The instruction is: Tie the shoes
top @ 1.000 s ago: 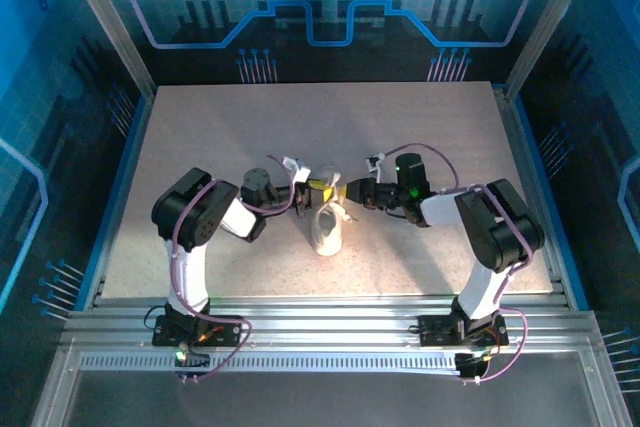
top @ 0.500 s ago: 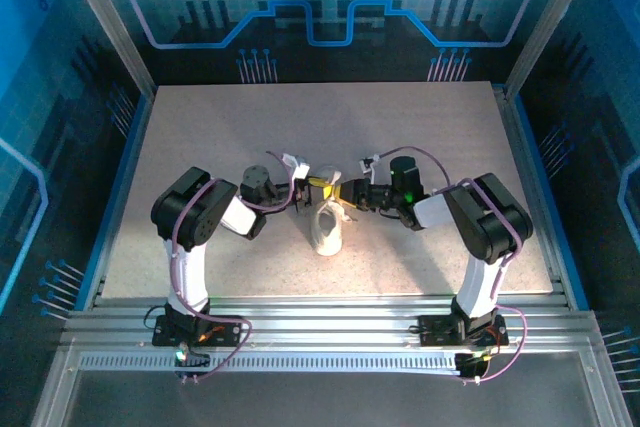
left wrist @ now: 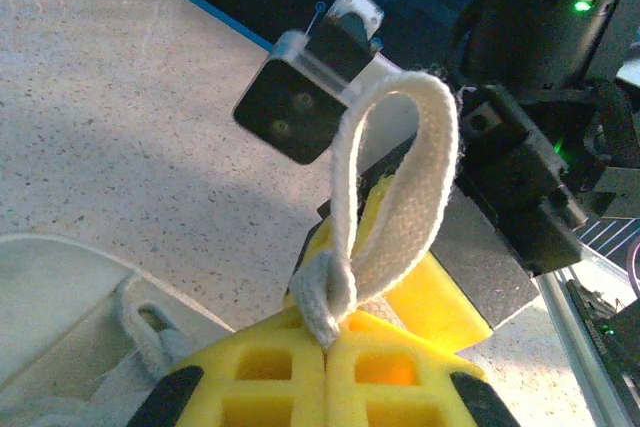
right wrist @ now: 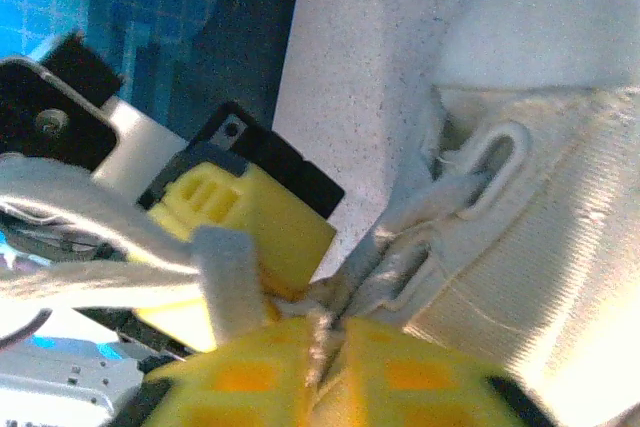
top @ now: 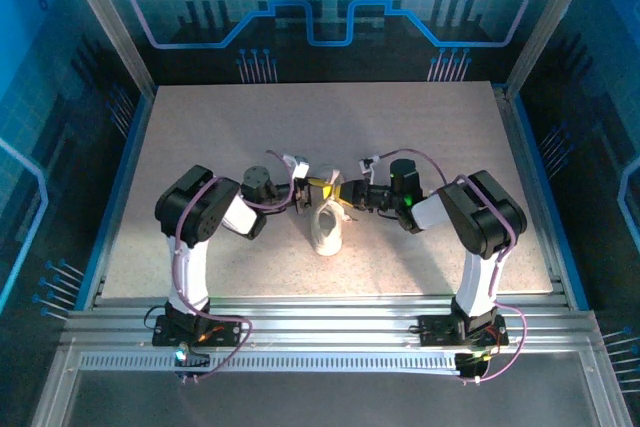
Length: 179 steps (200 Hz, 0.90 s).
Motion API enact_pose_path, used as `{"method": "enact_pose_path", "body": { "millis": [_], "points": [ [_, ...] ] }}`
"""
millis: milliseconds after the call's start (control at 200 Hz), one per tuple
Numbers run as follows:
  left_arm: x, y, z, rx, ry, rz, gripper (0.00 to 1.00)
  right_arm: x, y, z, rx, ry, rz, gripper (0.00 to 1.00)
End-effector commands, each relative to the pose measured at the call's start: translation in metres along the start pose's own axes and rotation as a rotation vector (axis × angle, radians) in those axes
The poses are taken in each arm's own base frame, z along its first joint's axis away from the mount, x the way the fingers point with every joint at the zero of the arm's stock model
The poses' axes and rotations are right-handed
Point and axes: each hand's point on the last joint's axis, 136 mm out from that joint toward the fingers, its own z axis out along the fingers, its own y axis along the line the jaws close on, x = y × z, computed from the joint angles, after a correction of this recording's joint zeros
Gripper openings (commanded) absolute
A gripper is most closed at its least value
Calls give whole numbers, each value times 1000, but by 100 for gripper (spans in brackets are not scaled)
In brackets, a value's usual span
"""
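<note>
White laces, pinched in left claw and right claw, are indistinct from overhead.

**A:** Two matching builds are seen. The left arm and right arm are made up of bulky black joint housings with white links between them.

**B:** Purple cable is looped along each one, down to black bases where thin wires are bunched.

**A:** A green light is lit on the right arm's black wrist block.

**B:** Up close, the left gripper is fitted with yellow pads, moulded with square recesses and trimmed black at the corners.

**A:** The same yellow is worn by the right gripper. Behind it a white housing is carried, faced with a black plate set with two screws.
</note>
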Motion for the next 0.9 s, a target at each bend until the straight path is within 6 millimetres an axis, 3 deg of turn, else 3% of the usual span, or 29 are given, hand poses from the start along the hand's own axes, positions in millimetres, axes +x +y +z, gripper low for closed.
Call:
{"method": "enact_pose_path", "body": {
  "millis": [0, 130, 385, 465, 590, 680, 891],
  "points": [
    [1, 0, 1, 9, -1, -13, 0, 1, 5, -9, 20, -33, -59, 0],
    [-1, -1, -2, -2, -6, -2, 0, -3, -4, -29, 112, -71, -85, 0],
    [-5, 2, -5, -25, -21, -6, 0, -4, 8, -45, 203, -66, -212, 0],
    [-7, 4, -6, -38, -29, -17, 0, 1, 12, -43, 216, -49, -258, 31],
    [-5, 7, -6, -49, -28, -37, 0, 10, 22, -31, 230, 9, -340, 48],
    [-2, 8, -7, -54, -26, -46, 0, 12, 30, -22, 222, 44, -370, 53],
    [-5, 8, -7, -54, -31, -50, 0, 10, 32, -7, 239, 92, -408, 50]
  ]
}}
